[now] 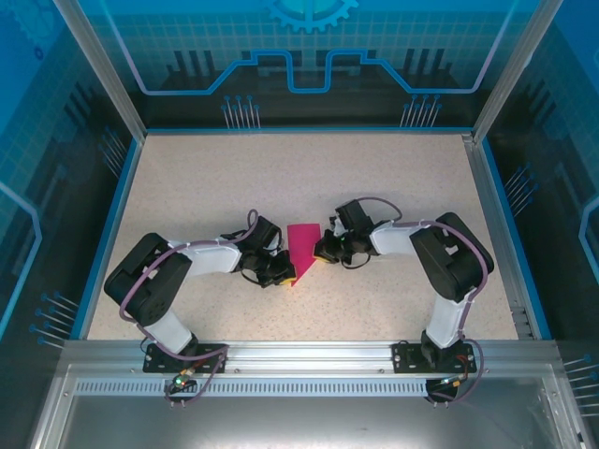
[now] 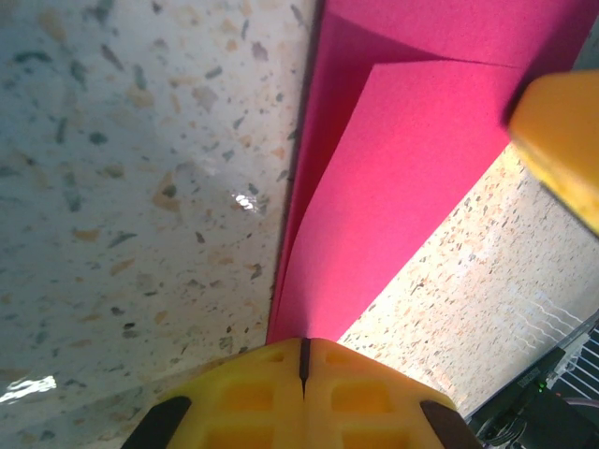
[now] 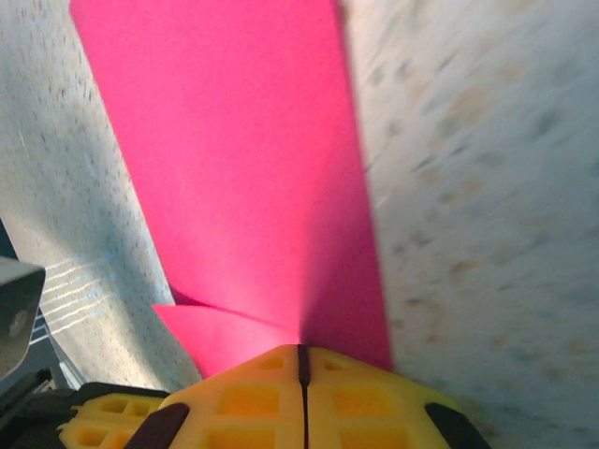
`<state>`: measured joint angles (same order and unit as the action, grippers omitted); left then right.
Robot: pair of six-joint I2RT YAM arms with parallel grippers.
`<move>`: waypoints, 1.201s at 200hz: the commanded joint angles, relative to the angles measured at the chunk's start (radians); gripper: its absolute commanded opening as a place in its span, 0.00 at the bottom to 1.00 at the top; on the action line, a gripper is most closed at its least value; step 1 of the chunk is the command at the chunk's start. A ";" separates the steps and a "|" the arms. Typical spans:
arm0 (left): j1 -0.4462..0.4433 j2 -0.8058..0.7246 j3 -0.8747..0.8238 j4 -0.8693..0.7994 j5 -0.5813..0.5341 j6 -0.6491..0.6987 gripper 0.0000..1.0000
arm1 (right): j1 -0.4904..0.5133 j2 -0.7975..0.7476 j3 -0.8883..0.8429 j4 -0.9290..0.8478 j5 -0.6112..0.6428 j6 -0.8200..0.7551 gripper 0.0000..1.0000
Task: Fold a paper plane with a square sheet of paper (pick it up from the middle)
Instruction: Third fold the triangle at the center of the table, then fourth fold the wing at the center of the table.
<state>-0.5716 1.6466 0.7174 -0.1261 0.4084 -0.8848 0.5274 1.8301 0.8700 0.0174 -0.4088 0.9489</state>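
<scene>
Between the arms on the speckled table (image 1: 281,178), the thin magenta sheet of paper (image 1: 301,245) lies folded narrow and pointed. The left gripper (image 2: 304,360) and right gripper (image 3: 301,363) each pinch it, their yellow ribbed fingers (image 2: 248,398) pressed together.

speckled table (image 1: 299,178) inside blue-walled enclosure (image 1: 309,47).

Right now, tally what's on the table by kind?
Pink paper sheet, partly folded: 1
Claws: 2 (left claw, right claw, each shut on the sheet)
Total: 3
</scene>
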 commanded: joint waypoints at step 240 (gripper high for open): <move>-0.004 0.048 0.220 -0.145 -0.220 0.105 0.10 | 0.017 -0.120 0.003 -0.161 -0.002 -0.017 0.43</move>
<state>-0.5724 1.6581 0.9012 -0.2562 0.2386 -0.8047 0.5236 1.6878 0.8471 -0.1490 -0.3779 0.9054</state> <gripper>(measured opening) 0.111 0.426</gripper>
